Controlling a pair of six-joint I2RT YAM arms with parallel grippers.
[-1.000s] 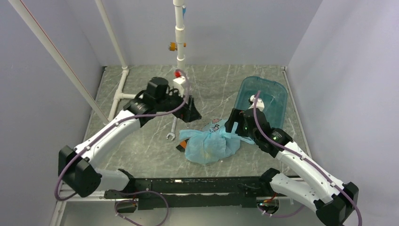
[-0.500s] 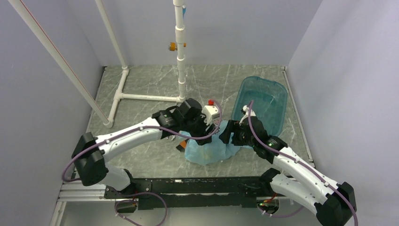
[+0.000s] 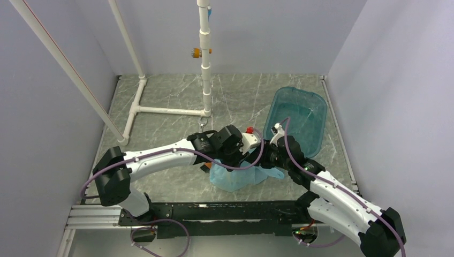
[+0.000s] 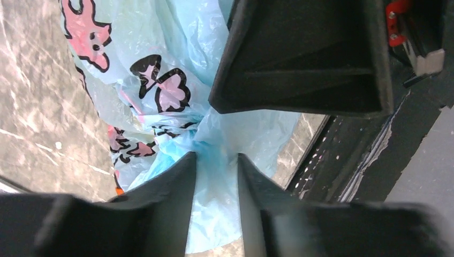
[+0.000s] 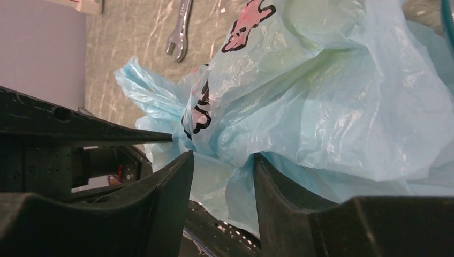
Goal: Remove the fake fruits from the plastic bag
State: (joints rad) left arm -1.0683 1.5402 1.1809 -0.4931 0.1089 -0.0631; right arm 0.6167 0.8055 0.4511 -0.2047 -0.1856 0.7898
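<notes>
The light blue plastic bag [image 3: 239, 178] with its pink and black print lies crumpled at the near middle of the table. Both grippers meet over its top. My left gripper [image 4: 217, 158] is closing on a gathered neck of the bag [image 4: 214, 214], and plastic fills the narrow gap between its fingers. My right gripper [image 5: 220, 155] is still part open around another fold of the bag [image 5: 332, 107] close beside it. In the top view the left gripper [image 3: 247, 153] and right gripper [image 3: 266, 157] almost touch. The fake fruits are hidden inside the bag; only a faint green tint [image 5: 321, 24] shows through.
A teal tub [image 3: 313, 110] stands at the back right, just behind the right arm. A metal wrench [image 5: 179, 32] lies on the table left of the bag. A small orange and black object [image 3: 205, 167] peeks from under the bag's left edge. White pipes [image 3: 160, 111] stand at the back left.
Both arms came in from either side to the top of the bag, the left one travelling down and toward the near side. Both sets of jaws narrowed from wide open onto the plastic, and the bag bunched up.
</notes>
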